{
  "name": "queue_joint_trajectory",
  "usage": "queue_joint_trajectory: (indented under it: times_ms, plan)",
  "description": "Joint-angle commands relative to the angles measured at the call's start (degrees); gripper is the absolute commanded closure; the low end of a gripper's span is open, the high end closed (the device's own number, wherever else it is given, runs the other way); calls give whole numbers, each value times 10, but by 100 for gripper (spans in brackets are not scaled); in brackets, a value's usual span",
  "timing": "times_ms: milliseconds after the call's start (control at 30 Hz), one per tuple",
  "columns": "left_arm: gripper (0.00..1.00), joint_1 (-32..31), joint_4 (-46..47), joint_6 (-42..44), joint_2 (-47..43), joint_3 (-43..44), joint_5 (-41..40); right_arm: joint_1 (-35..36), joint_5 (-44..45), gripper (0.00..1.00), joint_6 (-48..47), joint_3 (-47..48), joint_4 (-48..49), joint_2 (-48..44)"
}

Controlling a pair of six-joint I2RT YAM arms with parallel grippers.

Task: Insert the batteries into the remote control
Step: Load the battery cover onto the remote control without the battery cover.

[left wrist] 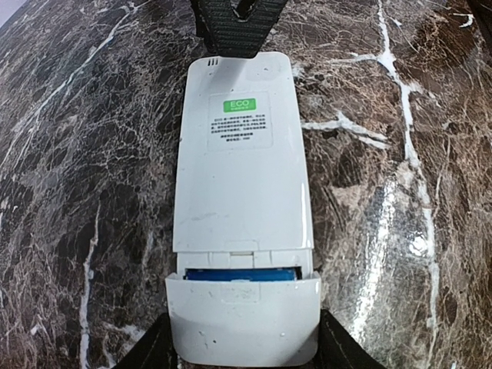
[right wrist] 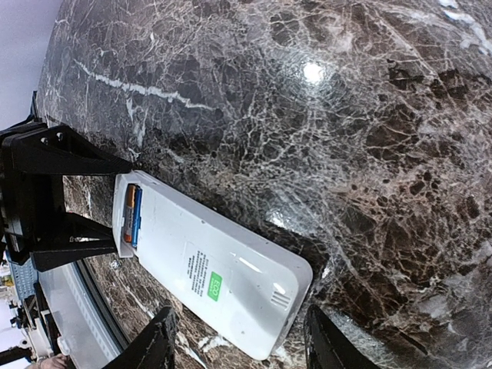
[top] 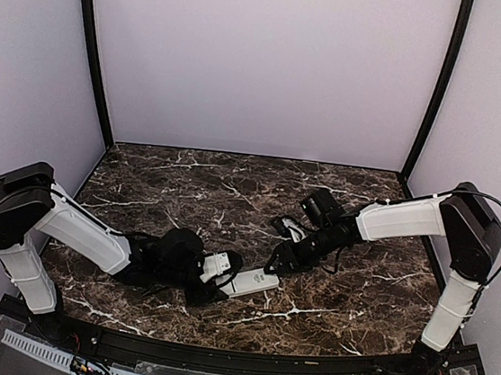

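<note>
1. Left gripper (left wrist: 244, 342): jaws clamped across the left end of the remote control (left wrist: 242, 192), one finger on each side edge.
2. Right gripper (right wrist: 238, 338): jaws apart, straddling the remote's right end. They do not pinch it.
3. Remote control lies face down, green label (left wrist: 239, 105) up, near centre of the surface (left wrist: 77, 154).
4. Batteries (right wrist: 135, 215) sit inside it, showing through a gap at the left end.

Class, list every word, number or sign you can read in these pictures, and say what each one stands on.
"ECO": white letters on a green patch of the label on the back of the remote.
Fine print under "ECO" and the black lines below it on the label: too small to read.
On the battery: no readable print.
Nothing else carries text.
</note>
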Motion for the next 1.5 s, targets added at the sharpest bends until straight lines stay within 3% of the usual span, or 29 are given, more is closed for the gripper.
queue_joint_trajectory:
  times_ms: [0, 100, 233, 600, 867, 933, 1100, 1167, 1333, 1467]
  plan:
    - [42, 1, -27, -4, -2, -1, 13, 6, -4, 46, -5, -1, 0, -4]
    - [32, 1, -25, -4, -5, -2, 10, 6, -5, 46, -5, -1, 1, -5]
    - [27, 1, -15, 0, -13, -4, 9, 6, -5, 46, -5, 2, -2, -6]
    - [22, 1, 11, -1, -55, -25, 11, 6, -6, 46, -9, 8, -9, -6]
    - [20, 1, 19, -16, -139, -39, 13, 6, 3, 47, -14, 18, -26, -17]
    - [23, 1, 21, -40, -167, -48, -2, 6, 10, 47, -11, 20, -29, -26]
    - [55, 1, -11, -138, -226, -80, -90, 29, 60, 54, -3, 44, -59, -44]
    - [62, 1, -45, -184, -243, -85, -117, 51, 68, 56, -2, 57, -62, -43]
    - [63, 1, -106, -378, -273, -105, -215, 96, 62, 66, 41, 72, -14, -30]
    - [58, 1, -85, -496, -254, -125, -198, 126, 63, 72, 92, 83, 34, -5]
